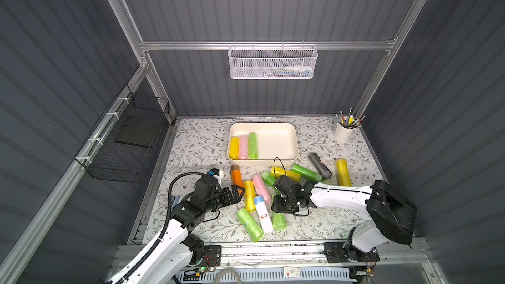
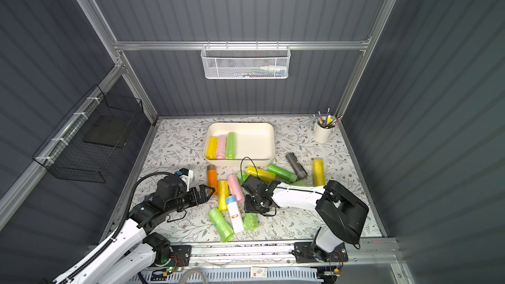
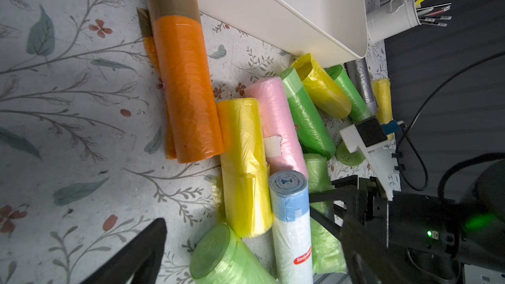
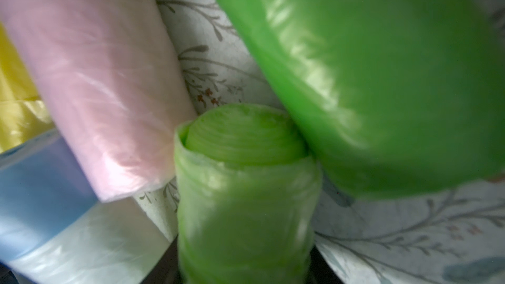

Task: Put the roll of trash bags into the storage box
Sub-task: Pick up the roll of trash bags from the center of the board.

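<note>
Left tool (image 1: 237, 193) spread wide, empty, just beside orange roll (image 1: 236, 177). Storage box (image 1: 262, 124) at back of tabletop: three rolls in, many loose in front. Right tool (image 3: 314, 205) straddles light-green roll (image 1: 279, 221) lying on tabletop; whether it grips, cannot tell. White roll (image 1: 263, 214) and pink roll (image 1: 261, 187) crowd it. Pen cup (image 1: 343, 132) well apart.

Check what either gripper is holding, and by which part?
Right gripper straddles the light-green roll across its body; whether it grips cannot be told. Left gripper open, empty.
</note>
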Robot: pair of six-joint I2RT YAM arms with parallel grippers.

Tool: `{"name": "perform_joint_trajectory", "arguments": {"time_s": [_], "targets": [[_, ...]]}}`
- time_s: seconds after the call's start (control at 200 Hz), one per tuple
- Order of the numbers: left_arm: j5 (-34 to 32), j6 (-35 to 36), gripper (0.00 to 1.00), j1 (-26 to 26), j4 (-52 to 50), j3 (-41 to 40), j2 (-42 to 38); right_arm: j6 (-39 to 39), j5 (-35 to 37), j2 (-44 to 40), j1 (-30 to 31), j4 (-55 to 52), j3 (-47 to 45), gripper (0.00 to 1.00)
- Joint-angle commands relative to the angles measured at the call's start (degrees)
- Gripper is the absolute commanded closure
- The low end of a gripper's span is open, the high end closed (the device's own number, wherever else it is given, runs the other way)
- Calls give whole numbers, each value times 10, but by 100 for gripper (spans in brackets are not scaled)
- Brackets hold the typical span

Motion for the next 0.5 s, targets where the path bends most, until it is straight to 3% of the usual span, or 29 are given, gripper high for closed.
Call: {"name": "perform_joint_trajectory", "arguments": {"time_s": [0.0, 0.495], "targets": [[15, -8, 0, -1, 18, 15, 3, 3, 32, -14, 1, -28, 3, 56], [46, -13, 0, -1, 45, 19, 23, 5, 63, -61, -3, -53, -6, 63]]}}
